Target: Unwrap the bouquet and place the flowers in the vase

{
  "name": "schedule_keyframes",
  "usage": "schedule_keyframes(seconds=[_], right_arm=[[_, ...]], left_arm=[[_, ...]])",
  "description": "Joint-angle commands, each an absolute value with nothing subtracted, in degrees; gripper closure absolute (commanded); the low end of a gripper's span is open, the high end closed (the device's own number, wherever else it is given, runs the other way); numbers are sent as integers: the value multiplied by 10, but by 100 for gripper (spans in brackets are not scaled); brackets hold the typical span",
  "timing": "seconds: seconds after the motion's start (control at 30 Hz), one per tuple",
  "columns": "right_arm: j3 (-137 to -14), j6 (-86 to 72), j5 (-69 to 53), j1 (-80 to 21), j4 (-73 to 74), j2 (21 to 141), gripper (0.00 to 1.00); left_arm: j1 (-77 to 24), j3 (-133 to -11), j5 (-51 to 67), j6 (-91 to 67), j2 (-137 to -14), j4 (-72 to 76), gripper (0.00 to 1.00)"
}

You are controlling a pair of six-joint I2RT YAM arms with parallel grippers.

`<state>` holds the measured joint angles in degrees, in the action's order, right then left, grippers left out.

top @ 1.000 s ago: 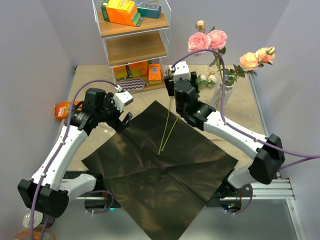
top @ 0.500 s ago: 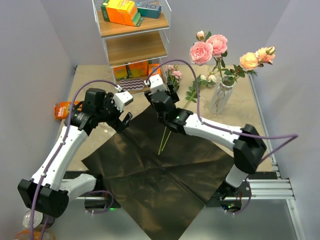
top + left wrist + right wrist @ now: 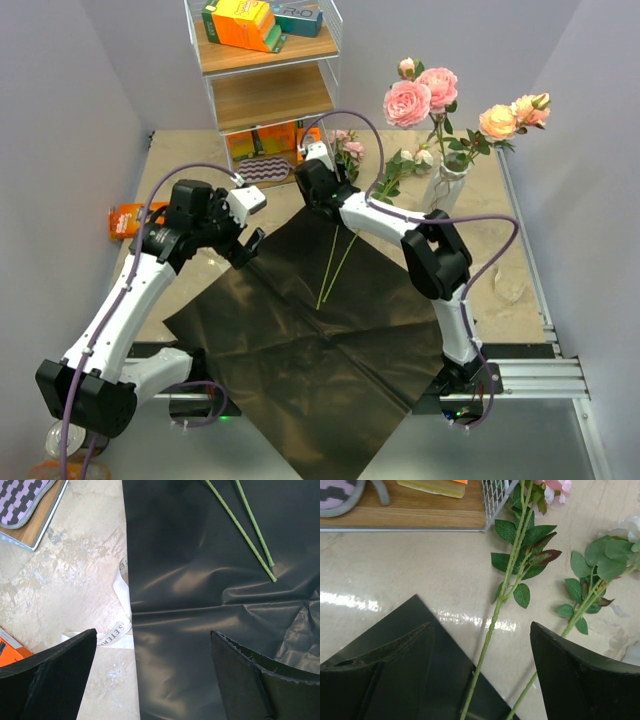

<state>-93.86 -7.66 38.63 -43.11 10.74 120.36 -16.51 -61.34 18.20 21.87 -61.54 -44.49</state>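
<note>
Under my right fingers, spread wide, the flowers lie light, whippy, fragile: I'd pinch bare mid-stem; my left fingers gape too.

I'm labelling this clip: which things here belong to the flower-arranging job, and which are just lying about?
Job: two loose roses, vase, roses in the vase, black wrapping paper, pale ribbon.
Lying about: wire shelf rack, orange boxes, striped pouch, orange packet.

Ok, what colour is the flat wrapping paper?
The wrapping paper is glossy black; the top external view shows it best.
</note>
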Motion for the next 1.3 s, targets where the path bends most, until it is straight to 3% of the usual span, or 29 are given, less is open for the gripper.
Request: schedule_keyframes(seconds=[0.0,0.57,0.93,1.13,1.27], right_arm=[[-1009,-126,351,-411,167,1249,18],[-1025,-218,240,-352,170,1324,24],[-1045,-259,192,-322,188,1359,43],[-1036,-267,189,-316,187,1361,58],[-1023,-277,194,-316,187,1354,81]], left_arm=[[-163,-607,179,224,-604,-429,1],[-163,-583,175,245,-601,-416,1],[-163,-583,175,255,-613,-428,4],[-163,-587,169,257,-609,-434,4],[-163,-590,168,255,-605,-439,4]])
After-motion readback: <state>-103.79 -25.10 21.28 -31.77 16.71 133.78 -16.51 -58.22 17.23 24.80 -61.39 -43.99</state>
